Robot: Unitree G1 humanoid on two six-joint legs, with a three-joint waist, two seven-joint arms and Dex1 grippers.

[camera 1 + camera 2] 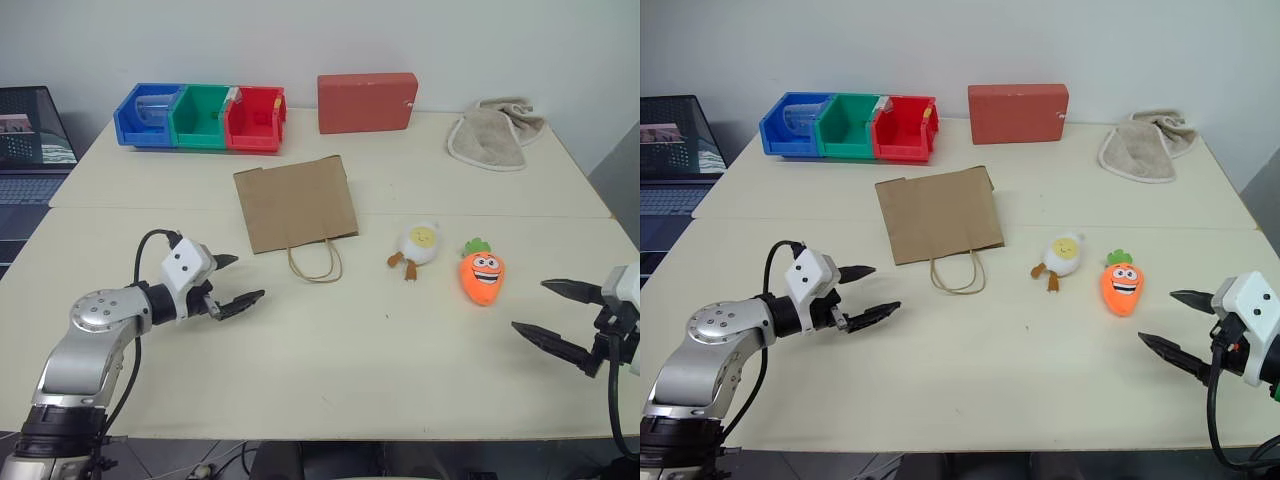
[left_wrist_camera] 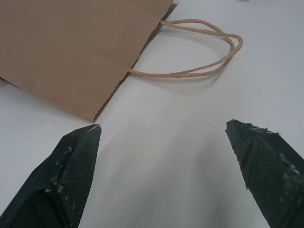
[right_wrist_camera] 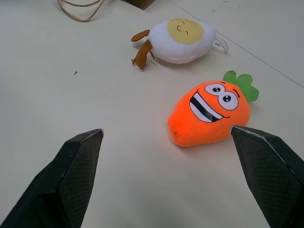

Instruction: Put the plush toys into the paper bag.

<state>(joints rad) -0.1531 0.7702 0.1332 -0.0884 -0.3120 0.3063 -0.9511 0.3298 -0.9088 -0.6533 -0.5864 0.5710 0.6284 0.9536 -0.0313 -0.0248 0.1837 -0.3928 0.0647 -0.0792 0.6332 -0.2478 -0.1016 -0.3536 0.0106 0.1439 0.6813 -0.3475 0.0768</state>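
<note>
A: Where is the paper bag (image 1: 296, 204) now?

B: It lies flat on the white table (image 1: 330, 350), near the middle. Its long axis runs from the far side to the near side. The 2 looped handles (image 1: 315, 262) point toward the near edge, so the mouth of the bag faces the robot. The bag is turned a little, with its far right corner higher than the left one.

A: And the 2 plush toys?

B: Both lie on the table to the right of the bag, apart from it. The egg toy (image 1: 418, 244) is closer to the handles. It lies on its back, the yellow face up, and its brown feet point to the near left. The carrot toy (image 1: 482, 273) is just beside the egg, further right, not touching it. Its long axis goes far to near: the green top points to the far side and the narrow orange tip points to the near edge. Its face looks up.

A: What do the grippers do?

B: The left gripper (image 1: 232, 282) hovers over the table left of the handles, fingers spread and holding nothing. The right gripper (image 1: 552, 315) is near the right edge, on the near side of the carrot, also released with fingers wide apart, and nothing is between them.
</note>
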